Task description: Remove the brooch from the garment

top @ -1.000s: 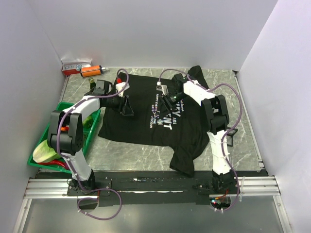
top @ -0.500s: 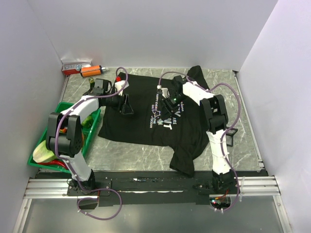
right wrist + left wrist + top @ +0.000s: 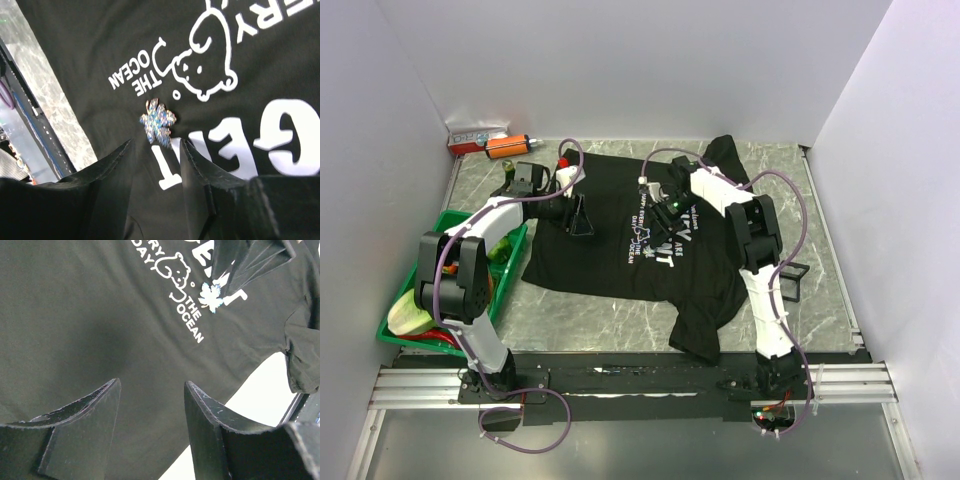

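Observation:
The garment [image 3: 610, 250] is a black T-shirt with white lettering, spread flat on the table. The brooch [image 3: 157, 121], a glittery leaf shape, is pinned to the chest print; it also shows in the left wrist view [image 3: 211, 296] and faintly in the top view [image 3: 642, 236]. My right gripper [image 3: 156, 145] is open, its fingertips just short of the brooch, one to each side. In the top view it [image 3: 665, 212] hovers over the lettering. My left gripper [image 3: 152, 385] is open and empty, low over the shirt's left part [image 3: 582, 222].
A green bin [image 3: 420, 300] with items stands at the left edge. An orange and red object [image 3: 490, 142] lies at the back left corner. White walls enclose the marble table [image 3: 620, 320]. A small black bracket [image 3: 795, 280] sits right of the shirt.
My right gripper has come down over the chest print toward the brooch. The left arm has shifted only slightly.

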You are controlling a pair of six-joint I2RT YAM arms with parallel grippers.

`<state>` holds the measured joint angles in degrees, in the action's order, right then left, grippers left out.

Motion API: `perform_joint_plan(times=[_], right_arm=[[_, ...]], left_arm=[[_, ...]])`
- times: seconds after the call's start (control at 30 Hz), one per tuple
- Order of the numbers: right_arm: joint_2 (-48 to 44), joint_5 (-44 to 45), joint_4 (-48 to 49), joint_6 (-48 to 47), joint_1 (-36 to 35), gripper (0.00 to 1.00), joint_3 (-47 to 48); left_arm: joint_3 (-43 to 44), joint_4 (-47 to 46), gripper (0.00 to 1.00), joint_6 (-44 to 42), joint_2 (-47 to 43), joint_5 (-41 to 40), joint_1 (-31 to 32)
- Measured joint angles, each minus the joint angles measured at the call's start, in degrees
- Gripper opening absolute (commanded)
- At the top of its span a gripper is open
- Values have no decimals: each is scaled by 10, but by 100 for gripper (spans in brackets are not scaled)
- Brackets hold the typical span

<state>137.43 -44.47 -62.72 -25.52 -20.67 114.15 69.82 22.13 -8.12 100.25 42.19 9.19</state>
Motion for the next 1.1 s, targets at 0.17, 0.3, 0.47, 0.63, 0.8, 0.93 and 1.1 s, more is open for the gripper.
perform_joint_plan(times=[0.17,0.3,0.47,0.63,0.8,0.93,1.1], right_arm=[[14,-13,-6,1,-7,47,3],[14,-15,-7,1,-9,40,3],[17,-13,-10,1,-12,32,3],[17,-12,-14,0,-15,14,3],[17,-19,-19,-6,-15,4,3],[10,-32,-20,-21,-15,3,-2],[-23,-45,-19,-58,-15,2,-30]], left_arm=[[0,0,59,0,0,0,0],[0,0,59,0,0,0,0],[0,0,59,0,0,0,0],[6,0,59,0,0,0,0],[23,-1,57,1,5,7,0],[28,-5,51,0,12,34,5],[32,-29,38,-2,29,85,35]])
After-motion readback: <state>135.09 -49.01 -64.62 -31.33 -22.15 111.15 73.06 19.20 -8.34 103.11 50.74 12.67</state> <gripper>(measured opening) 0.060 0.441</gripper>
